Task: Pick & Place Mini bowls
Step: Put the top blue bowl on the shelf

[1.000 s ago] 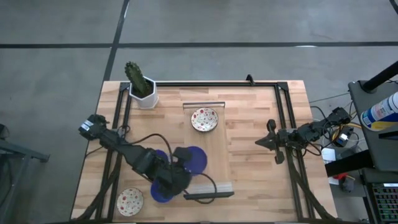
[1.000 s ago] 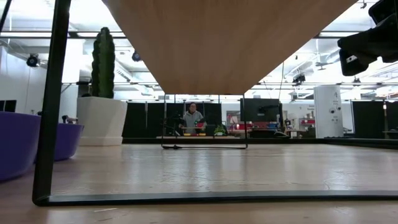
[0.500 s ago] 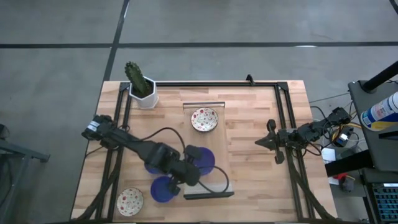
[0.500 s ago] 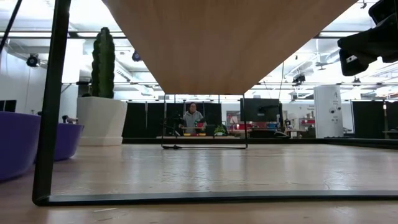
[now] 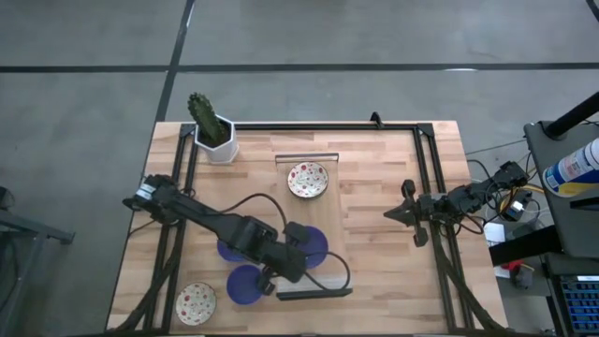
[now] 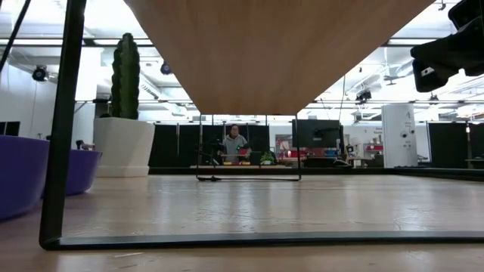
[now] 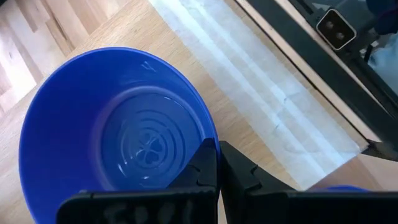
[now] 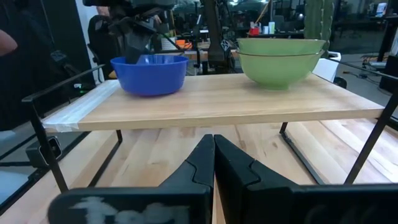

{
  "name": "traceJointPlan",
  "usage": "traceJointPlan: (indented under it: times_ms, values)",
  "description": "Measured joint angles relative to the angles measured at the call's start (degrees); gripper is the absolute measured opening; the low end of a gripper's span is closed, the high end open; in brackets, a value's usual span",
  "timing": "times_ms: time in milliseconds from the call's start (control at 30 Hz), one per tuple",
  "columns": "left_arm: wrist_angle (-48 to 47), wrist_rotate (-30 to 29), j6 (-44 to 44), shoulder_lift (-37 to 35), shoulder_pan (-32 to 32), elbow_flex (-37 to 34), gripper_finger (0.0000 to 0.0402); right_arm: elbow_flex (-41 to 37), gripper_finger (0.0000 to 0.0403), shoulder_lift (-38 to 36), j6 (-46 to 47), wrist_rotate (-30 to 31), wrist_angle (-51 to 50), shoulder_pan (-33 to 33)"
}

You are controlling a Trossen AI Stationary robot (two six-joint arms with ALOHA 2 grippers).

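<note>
My left gripper (image 7: 217, 146) is shut on a cobalt blue mini bowl (image 7: 112, 137) over the near end of the raised wooden shelf (image 5: 328, 220); the high view shows that bowl (image 5: 313, 245) beside the gripper (image 5: 296, 256). Two more blue bowls lie on the table, one (image 5: 245, 285) near the front and one (image 5: 227, 249) partly under the arm. A speckled bowl (image 5: 308, 180) stands on the shelf's far end, and another (image 5: 195, 302) sits at the near left corner. My right gripper (image 8: 214, 146) waits shut at the right side (image 5: 404, 213). My left gripper pinches the blue bowl's rim (image 7: 210, 138), one finger inside the bowl and one outside. The fingers come slanting down from the table's left. In the right wrist view the bowl (image 8: 149, 73) stays upright, and its base appears to rest on the shelf top.
A white pot with a green cactus (image 5: 213, 133) stands at the far left corner. The shelf has a black frame with legs (image 6: 60, 151). Black rails run along the table's edges (image 5: 426, 168). Bare wood lies between the shelf and my right gripper. A person sits far behind the table (image 6: 234, 143).
My left gripper has carried the blue bowl a little toward the table's right, over the shelf's near end. It stayed shut on the rim. The blue bowl near the front, covered by the gripper before, now shows in full.
</note>
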Motion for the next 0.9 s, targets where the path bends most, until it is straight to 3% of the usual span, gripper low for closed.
traceJointPlan:
  times_ms: [600, 900]
  values:
    - [-0.2, -0.38, -0.6, 1.24, 0.13, 0.1, 0.0002, 0.0, 0.0009, 0.02, 0.0, 0.02, 0.0, -0.02]
    - [-0.63, -0.27, -1.57, 1.39, 0.15, -0.03, 0.0057, 0.0, 0.0009, 0.02, 0.0, 0.02, 0.0, -0.02]
